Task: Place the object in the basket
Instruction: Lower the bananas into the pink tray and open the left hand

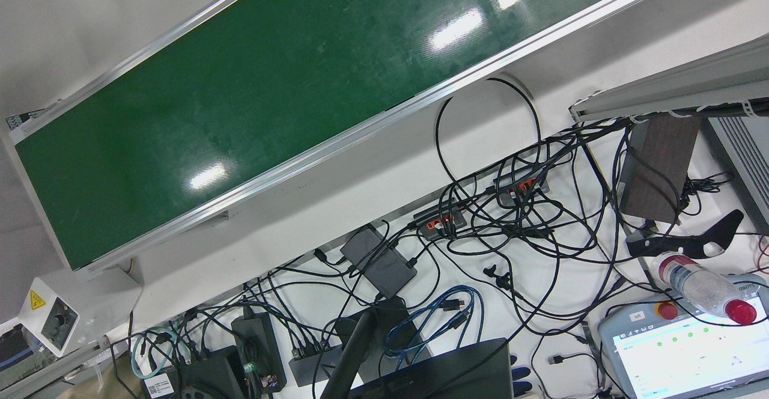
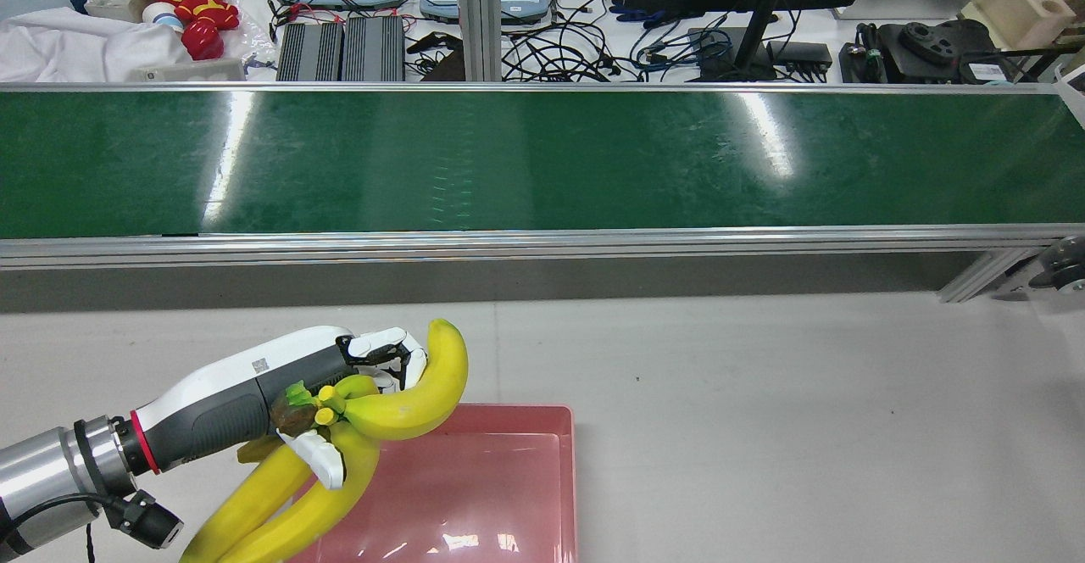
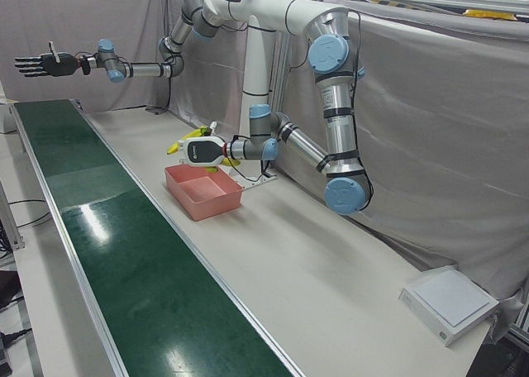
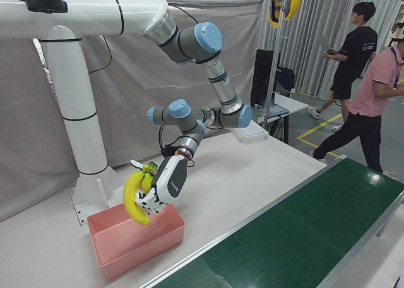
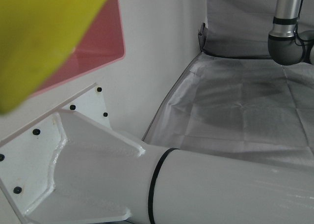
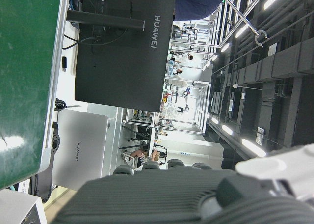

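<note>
Over the one pink basket (image 2: 475, 495), left hand (image 2: 339, 393) grips three-ish bananas (image 2: 398, 402); left-front view shows right hand (image 3: 37, 64), fingers spread, at 10 o'clock.

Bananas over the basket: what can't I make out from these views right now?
- Bananas: lower ends cut off by the rear view's bottom edge; how many cannot be counted.
- Left hand: its grip is mostly hidden behind the bananas; in the left hand view a yellow blur fills the corner.
- Basket: near end cropped in the rear view.
- Right hand: too small in the left-front view.
</note>
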`<state>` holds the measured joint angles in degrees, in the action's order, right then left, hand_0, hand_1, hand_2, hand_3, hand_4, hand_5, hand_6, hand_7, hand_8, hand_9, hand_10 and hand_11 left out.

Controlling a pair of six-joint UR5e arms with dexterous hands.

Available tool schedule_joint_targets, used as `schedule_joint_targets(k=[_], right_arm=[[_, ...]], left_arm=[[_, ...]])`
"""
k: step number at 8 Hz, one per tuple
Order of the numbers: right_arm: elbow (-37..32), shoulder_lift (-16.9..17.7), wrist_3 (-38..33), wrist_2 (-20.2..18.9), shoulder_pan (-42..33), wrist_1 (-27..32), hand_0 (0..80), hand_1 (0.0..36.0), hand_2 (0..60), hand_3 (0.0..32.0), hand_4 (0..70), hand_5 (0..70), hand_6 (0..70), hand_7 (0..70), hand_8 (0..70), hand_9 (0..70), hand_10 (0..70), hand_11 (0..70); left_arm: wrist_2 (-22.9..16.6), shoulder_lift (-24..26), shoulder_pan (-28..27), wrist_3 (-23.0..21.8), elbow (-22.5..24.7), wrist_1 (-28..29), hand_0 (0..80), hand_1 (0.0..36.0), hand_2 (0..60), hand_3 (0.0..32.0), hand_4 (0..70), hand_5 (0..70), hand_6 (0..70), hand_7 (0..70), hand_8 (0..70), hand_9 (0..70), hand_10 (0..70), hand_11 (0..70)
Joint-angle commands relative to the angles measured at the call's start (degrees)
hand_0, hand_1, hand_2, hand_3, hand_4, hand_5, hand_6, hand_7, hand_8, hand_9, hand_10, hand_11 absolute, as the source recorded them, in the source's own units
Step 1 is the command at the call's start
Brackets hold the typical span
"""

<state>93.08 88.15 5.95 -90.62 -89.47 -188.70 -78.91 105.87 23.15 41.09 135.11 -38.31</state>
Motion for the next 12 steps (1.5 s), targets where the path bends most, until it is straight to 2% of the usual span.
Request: schedule_joint_targets(k=[1, 2, 3, 4, 6, 7, 8, 9, 10, 11, 12], right_arm=[[0.0, 0.0, 0.0, 0.0, 0.0, 0.0, 0.0, 0.0, 0.0, 0.0, 0.0, 0.0, 0.0, 0.0, 0.0, 0.0, 0.0, 0.0], [0.0, 0.0, 0.0, 0.0, 0.0, 0.0, 0.0, 0.0, 0.0, 0.0, 0.0, 0.0, 0.0, 0.0, 0.0, 0.0, 0.0, 0.0], [0.0, 0.0, -0.1, 0.0, 0.0, 0.0, 0.0, 0.0, 0.0, 0.0, 0.0, 0.0, 0.0, 0.0, 0.0, 0.0, 0.0, 0.0], [0.0, 0.0, 0.0, 0.0, 0.0, 0.0, 0.0, 0.0, 0.0, 0.0, 0.0, 0.0, 0.0, 0.0, 0.0, 0.0, 0.0, 0.0], [0.0, 0.0, 0.0, 0.0, 0.0, 0.0, 0.0, 0.0, 0.0, 0.0, 0.0, 0.0, 0.0, 0.0, 0.0, 0.0, 0.0, 0.0], [0.0, 0.0, 0.0, 0.0, 0.0, 0.0, 0.0, 0.0, 0.0, 0.0, 0.0, 0.0, 0.0, 0.0, 0.0, 0.0, 0.0, 0.0], [0.0, 0.0, 0.0, 0.0, 0.0, 0.0, 0.0, 0.0, 0.0, 0.0, 0.0, 0.0, 0.0, 0.0, 0.0, 0.0, 0.0, 0.0], [-0.1, 0.0, 0.0, 0.0, 0.0, 0.0, 0.0, 0.0, 0.0, 0.0, 0.0, 0.0, 0.0, 0.0, 0.0, 0.0, 0.0, 0.0], [0.0, 0.0, 0.0, 0.0, 0.1, 0.0, 0.0, 0.0, 0.0, 0.0, 0.0, 0.0, 0.0, 0.0, 0.0, 0.0, 0.0, 0.0], [0.0, 0.0, 0.0, 0.0, 0.0, 0.0, 0.0, 0.0, 0.0, 0.0, 0.0, 0.0, 0.0, 0.0, 0.0, 0.0, 0.0, 0.0], [0.0, 0.0, 0.0, 0.0, 0.0, 0.0, 0.0, 0.0, 0.0, 0.0, 0.0, 0.0, 0.0, 0.0, 0.0, 0.0, 0.0, 0.0]], left_arm=[[-0.1, -1.9, -1.4, 0.2, 1.0, 0.5, 11.1, 0.0, 0.0, 8.0, 0.0, 9.2, 0.0, 5.7, 8.7, 9.5, 0.3, 0.1], [0.0, -1.8, -1.9, 0.3, 1.0, 0.5, 7.2, 0.0, 0.0, 10.2, 0.0, 0.4, 0.0, 4.0, 6.1, 5.6, 0.0, 0.0], [0.0, -1.9, -2.0, 1.4, 1.0, 0.5, 0.0, 0.0, 0.0, 14.4, 0.0, 0.0, 0.0, 3.0, 5.3, 3.3, 0.0, 0.0], [0.0, -2.0, -2.1, 1.6, 1.0, 0.5, 0.0, 0.0, 0.0, 15.8, 0.0, 0.0, 0.0, 2.4, 4.9, 2.1, 0.0, 0.0], [0.0, -3.7, -2.0, 1.5, 1.0, 1.3, 0.0, 0.0, 0.0, 29.4, 0.0, 0.0, 0.0, 2.2, 6.3, 3.4, 0.0, 0.0], [0.1, -4.6, -2.1, 1.6, 1.0, 1.7, 2.5, 0.0, 0.0, 32.0, 0.0, 0.0, 0.0, 2.4, 6.6, 3.7, 0.0, 0.0], [0.1, -4.7, -2.4, 2.8, 1.0, 1.4, 39.8, 0.0, 0.0, 32.0, 0.0, 0.0, 0.0, 1.8, 6.5, 2.2, 0.0, 0.0], [0.5, -4.6, -3.7, 6.9, 1.2, -0.3, 48.0, 0.0, 0.0, 32.0, 0.0, 0.0, 0.0, 2.7, 6.9, 2.6, 0.0, 0.0], [2.1, -4.5, -5.5, 9.8, 2.5, -2.4, 52.8, 0.0, 0.0, 32.0, 0.0, 0.0, 0.0, 2.6, 7.9, 2.4, 0.0, 0.0], [4.5, -4.7, -6.7, 10.1, 3.7, -2.6, 49.5, 0.0, 0.0, 32.0, 0.0, 0.0, 0.0, 2.3, 7.4, 2.0, 0.0, 0.0], [4.5, -4.6, -6.5, 10.0, 4.7, -3.3, 41.0, 0.0, 0.0, 32.0, 0.0, 0.0, 0.0, 1.7, 7.2, 2.0, 0.0, 0.0]])
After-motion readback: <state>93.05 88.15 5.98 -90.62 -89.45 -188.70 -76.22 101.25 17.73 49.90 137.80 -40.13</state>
